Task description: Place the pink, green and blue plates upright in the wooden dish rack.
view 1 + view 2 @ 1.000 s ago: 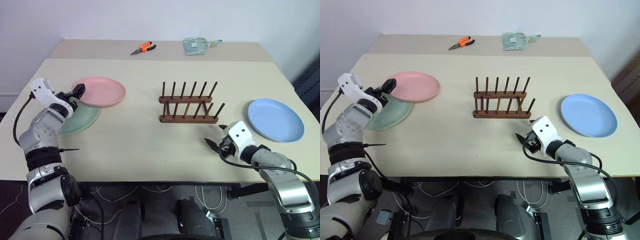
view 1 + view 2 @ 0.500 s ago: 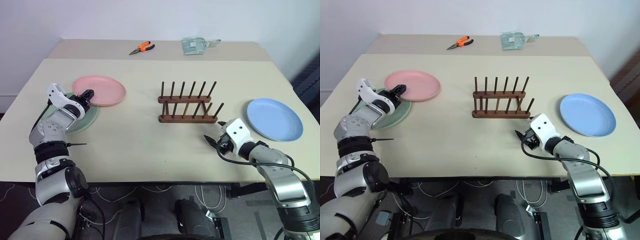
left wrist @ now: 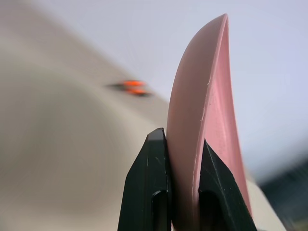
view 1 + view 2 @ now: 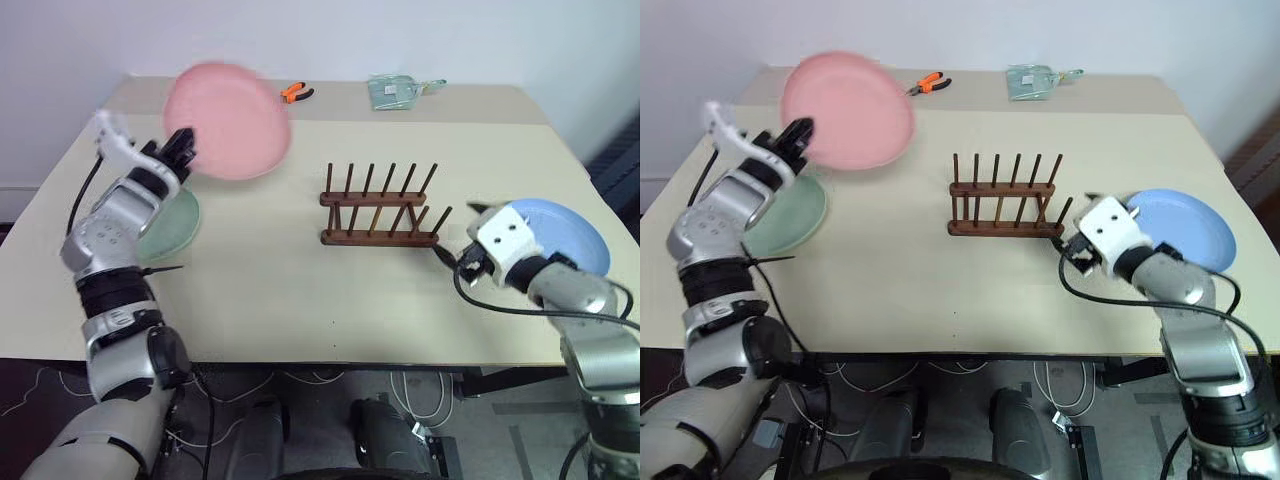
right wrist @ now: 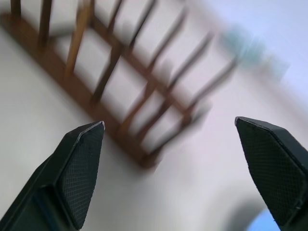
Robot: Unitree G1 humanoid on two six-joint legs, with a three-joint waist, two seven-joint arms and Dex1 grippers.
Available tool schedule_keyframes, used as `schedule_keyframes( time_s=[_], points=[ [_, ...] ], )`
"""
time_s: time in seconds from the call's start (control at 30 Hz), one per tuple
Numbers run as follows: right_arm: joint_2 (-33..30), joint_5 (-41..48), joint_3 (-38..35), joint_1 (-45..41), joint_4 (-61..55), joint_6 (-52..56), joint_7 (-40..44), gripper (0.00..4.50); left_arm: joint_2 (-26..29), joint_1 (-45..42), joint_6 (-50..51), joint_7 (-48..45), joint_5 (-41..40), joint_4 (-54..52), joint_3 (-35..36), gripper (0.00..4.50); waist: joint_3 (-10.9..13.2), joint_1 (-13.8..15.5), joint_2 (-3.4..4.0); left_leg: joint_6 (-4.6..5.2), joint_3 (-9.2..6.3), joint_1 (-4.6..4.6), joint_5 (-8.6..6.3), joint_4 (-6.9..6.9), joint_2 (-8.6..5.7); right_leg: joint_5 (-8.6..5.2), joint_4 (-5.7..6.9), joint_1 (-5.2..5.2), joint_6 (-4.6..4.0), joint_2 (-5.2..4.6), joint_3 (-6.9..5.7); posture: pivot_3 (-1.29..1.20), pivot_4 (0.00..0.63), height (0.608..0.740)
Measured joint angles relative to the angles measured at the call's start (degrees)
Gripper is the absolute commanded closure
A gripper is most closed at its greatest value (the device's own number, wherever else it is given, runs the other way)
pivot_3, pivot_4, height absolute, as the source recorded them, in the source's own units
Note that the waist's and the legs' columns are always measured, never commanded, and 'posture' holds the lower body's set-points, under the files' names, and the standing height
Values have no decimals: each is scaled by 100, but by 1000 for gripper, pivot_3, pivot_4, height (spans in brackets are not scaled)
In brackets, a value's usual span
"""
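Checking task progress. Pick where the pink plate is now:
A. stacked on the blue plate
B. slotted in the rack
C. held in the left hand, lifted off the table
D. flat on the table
C: the left hand pinches the pink plate's rim, holding it up above the table.

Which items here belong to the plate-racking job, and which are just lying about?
Part of the job:
- pink plate, clamped in the left hand, off the table
- green plate, flat on the table
- blue plate, flat on the table
- wooden dish rack, no plates in it

Lying about:
- orange-handled pliers
- clear packet
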Motion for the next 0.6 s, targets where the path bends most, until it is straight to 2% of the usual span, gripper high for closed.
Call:
schedule_keyframes(
  time_s=[0.07,0.17,0.23,0.33,0.43,0.53,0.6],
  points=[
    [-3,-253,325,-377,-83,-284,10,8,-265,-187,66,-55,14,-276,-479,4500,0,-7,0,0,0,0,0,-4,-1,0,-4,0,2,0,0,0,150,732],
    [-98,-1291,1080,-964,176,-837,-140,8,-684,-469,256,31,44,-462,-996,4500,1,-37,2,0,4,-1,0,-7,-2,0,-4,-8,3,0,4,0,150,732],
    [-132,-2080,1461,-1293,536,-1190,-385,8,-978,-606,513,182,-65,-519,-1127,4500,1,-39,2,0,4,-1,0,-7,-1,0,-2,-10,3,1,4,0,150,732],
    [-234,-2925,1785,-1438,1049,-1634,-704,8,-1142,-627,841,336,-312,-580,-1098,4500,2,-37,1,1,4,-2,0,-8,-1,0,-2,-11,3,1,4,0,150,732],
    [-260,-3550,1841,-1453,1421,-1931,-1076,786,-1196,-616,1153,546,-449,-582,-1000,4500,3,-22,2,1,4,-3,1,-6,-3,0,-3,-10,3,1,6,0,150,732],
    [-252,-3826,1802,-1458,1451,-2039,-1250,2211,-1261,-610,1388,748,-534,-582,-911,4500,4,-16,1,1,3,-4,1,-6,-3,0,-3,-10,3,0,6,0,150,732],
    [-230,-3943,1789,-1452,1451,-2075,-1317,3251,-1270,-598,1490,807,-545,-582,-857,3663,4,-20,1,0,3,-4,1,-6,-4,0,-3,-10,3,0,6,0,150,732]
  ],
)
